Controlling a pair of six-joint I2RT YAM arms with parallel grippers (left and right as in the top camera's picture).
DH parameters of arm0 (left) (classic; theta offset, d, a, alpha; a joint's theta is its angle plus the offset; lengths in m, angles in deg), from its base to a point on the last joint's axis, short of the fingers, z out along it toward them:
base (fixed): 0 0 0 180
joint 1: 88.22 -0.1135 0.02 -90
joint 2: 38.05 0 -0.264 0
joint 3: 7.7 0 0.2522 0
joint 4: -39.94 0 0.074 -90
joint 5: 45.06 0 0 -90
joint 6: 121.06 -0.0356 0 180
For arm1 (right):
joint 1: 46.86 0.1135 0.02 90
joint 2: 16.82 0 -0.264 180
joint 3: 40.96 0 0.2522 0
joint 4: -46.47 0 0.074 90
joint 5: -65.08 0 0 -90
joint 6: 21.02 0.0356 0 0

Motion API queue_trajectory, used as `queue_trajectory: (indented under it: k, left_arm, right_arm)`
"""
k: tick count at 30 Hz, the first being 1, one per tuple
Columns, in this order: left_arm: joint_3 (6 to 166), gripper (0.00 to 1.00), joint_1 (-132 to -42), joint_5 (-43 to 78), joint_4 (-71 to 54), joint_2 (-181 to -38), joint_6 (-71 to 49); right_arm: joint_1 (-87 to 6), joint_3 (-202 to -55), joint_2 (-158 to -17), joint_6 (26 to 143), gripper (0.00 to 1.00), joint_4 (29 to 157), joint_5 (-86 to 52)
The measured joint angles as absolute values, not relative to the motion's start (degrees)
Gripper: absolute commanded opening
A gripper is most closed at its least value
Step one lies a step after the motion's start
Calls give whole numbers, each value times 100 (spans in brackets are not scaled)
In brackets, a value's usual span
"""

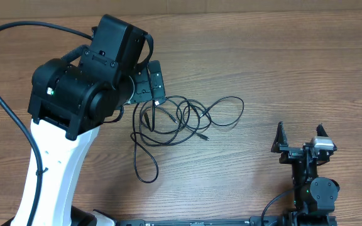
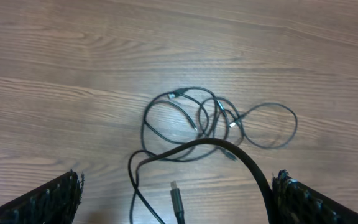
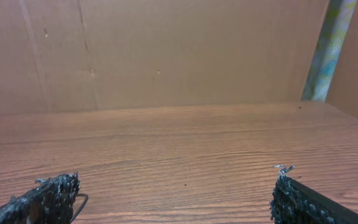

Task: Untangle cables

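Left tool (image 1: 151,85) hangs wide open over one edge of tangled cables (image 1: 184,118).

wood-grain table (image 1: 294,56), brown, evenly lit. plain cardboard wall (image 3: 166,50) behind its far edge; pale greenish mottled strip (image 3: 328,50) slightly tilted beside it.

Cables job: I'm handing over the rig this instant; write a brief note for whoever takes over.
Left hand: open, above the left side of the cables, a cable caught on one finger.
Right hand: open, off to the right, well apart from them.
Cables: one pile of overlapping loops in the middle of the table, one strand trailing toward the robot.
Done: no cable separated yet.
Left: pull each cable free and lay them apart.
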State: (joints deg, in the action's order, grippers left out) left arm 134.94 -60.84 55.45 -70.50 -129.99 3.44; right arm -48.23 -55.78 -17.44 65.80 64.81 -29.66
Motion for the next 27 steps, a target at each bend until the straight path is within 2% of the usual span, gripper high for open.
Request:
queue_trajectory:
  k: [22, 27]
  left_arm:
    - [13494, 100, -6091, 5765, -7050, -12999, 394]
    - [13494, 96, -6091, 5757, -7050, -12999, 364]
  right_arm:
    - [-4823, -5578, -1744, 6580, 100, 6483, -2966]
    - [-4823, -5578, -1744, 6578, 100, 6483, -2968]
